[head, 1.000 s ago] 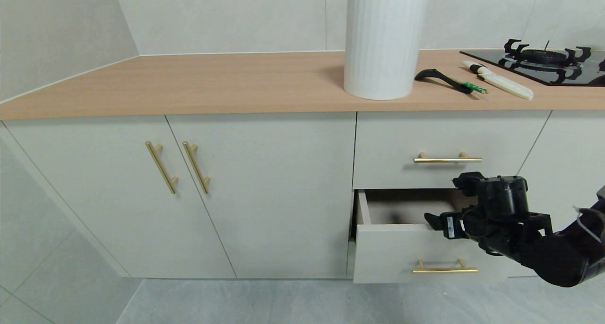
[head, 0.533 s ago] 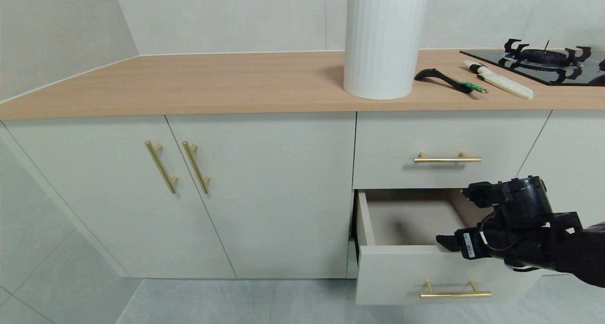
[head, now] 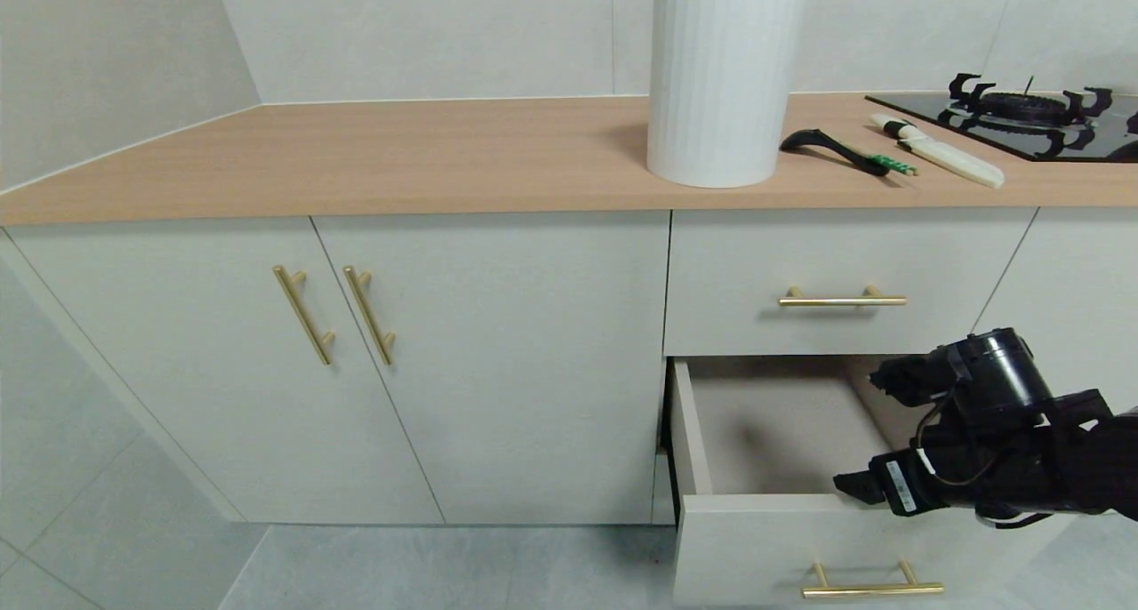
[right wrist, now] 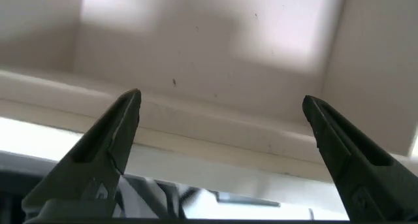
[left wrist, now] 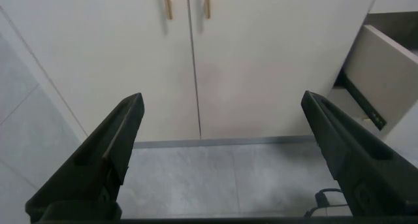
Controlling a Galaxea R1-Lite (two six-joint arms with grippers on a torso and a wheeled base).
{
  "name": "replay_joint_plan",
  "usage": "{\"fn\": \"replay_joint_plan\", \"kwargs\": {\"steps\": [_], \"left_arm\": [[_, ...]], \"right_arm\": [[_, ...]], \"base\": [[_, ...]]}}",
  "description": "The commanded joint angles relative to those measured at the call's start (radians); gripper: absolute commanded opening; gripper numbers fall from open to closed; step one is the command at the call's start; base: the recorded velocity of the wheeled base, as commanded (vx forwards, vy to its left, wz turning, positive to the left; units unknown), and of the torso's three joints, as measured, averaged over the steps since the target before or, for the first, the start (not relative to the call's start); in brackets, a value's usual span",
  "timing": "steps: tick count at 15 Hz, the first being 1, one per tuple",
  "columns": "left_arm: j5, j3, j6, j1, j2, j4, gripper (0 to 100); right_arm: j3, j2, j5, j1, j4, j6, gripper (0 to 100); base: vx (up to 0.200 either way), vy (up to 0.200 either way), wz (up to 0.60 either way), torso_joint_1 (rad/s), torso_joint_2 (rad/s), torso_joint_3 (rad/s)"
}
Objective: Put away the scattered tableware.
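On the wooden counter [head: 400, 156] lie a black scoop with a green handle end [head: 831, 150] and a white knife [head: 938, 150], to the right of a tall white ribbed vessel [head: 718, 76]. Below them the lower drawer [head: 765, 503] stands pulled out with a bare inside. My right gripper [head: 861, 432] is open at the drawer's front panel, one finger over the inside and one by the panel's top edge. In the right wrist view this gripper [right wrist: 221, 98] spans the panel's top edge [right wrist: 196, 123]. My left gripper [left wrist: 221, 100] hangs open low before the cabinet doors, holding nothing.
The upper drawer is closed, with a gold handle [head: 842, 300]. Two closed cabinet doors with gold handles [head: 302, 315] lie to the left. A black gas hob [head: 1031, 116] sits at the counter's far right. The open drawer's side [left wrist: 379, 74] juts out over the grey tiled floor [head: 400, 565].
The lower drawer has slid further out of the cabinet. My right gripper has moved back towards me with the drawer's front panel.
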Motion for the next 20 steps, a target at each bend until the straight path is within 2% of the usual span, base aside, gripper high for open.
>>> {"fn": "replay_joint_plan", "kwargs": {"steps": [1,5,12,13,16,20], "left_arm": [[0.000,0.000,0.000,0.000,0.001,0.000,100],[0.000,0.000,0.000,0.000,0.001,-0.002,100],[0.000,0.000,0.000,0.000,0.001,0.000,100],[0.000,0.000,0.000,0.000,0.001,0.000,100],[0.000,0.000,0.000,0.000,0.001,0.000,100],[0.000,0.000,0.000,0.000,0.001,0.000,100]], "right_arm": [[-0.004,-0.024,0.001,0.013,0.083,-0.023,100],[-0.043,-0.051,0.001,0.038,0.253,-0.037,100],[-0.076,-0.090,0.001,0.041,0.248,-0.029,100],[-0.096,-0.093,0.002,0.028,0.248,-0.031,100],[-0.280,-0.073,0.005,-0.002,0.216,-0.028,100],[-0.274,-0.129,0.004,-0.019,0.204,-0.028,100]], "base": [[0.000,0.000,0.00,0.000,0.00,0.000],[0.000,0.000,0.00,0.000,0.00,0.000],[0.000,0.000,0.00,0.000,0.00,0.000],[0.000,0.000,0.00,0.000,0.00,0.000],[0.000,0.000,0.00,0.000,0.00,0.000],[0.000,0.000,0.00,0.000,0.00,0.000]]}}
